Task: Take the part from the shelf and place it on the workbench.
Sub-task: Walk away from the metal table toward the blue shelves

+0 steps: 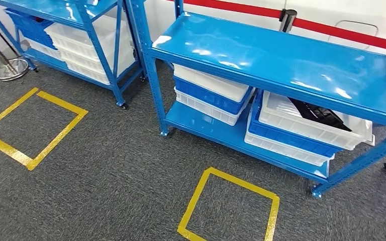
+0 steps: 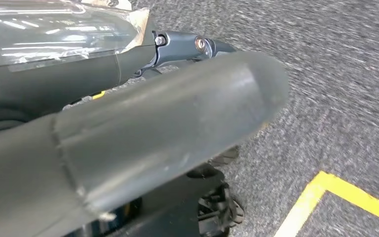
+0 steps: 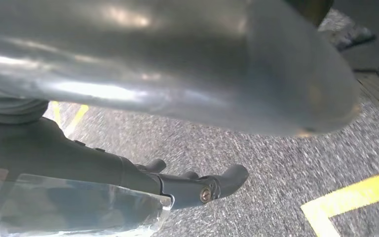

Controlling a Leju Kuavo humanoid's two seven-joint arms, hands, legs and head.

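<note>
A blue shelf point(image 1: 281, 60) on wheels is seen from the head view, standing on grey carpet point(image 1: 105, 170). On its lower level two stacks of white and blue bins are set side by side. In the top white bin point(image 1: 311, 123) of the right stack a black part point(image 1: 319, 116) is seen lying, partly hidden under the upper board of the shelf. The left stack point(image 1: 211, 98) is seen with nothing showing in its top bin. A second blue shelf point(image 1: 80, 35) with more bins is placed to the left, close beside it. Two squares of yellow tape are marked on the carpet, one point(image 1: 30, 128) at the left and one point(image 1: 231, 208) just before the near shelf.

In the left wrist view the left hand point(image 2: 177, 49) is shown above the carpet, its thick thumb point(image 2: 168, 128) blurred and close to the camera, its dark fingers point(image 2: 197, 47) stretched out straight; nothing is held. In the right wrist view the right hand point(image 3: 187, 185) is shown likewise over the carpet, the fingers point(image 3: 227, 177) extended and apart from the thumb point(image 3: 227, 64), with nothing between them. A line of yellow tape is seen near each hand.
</note>
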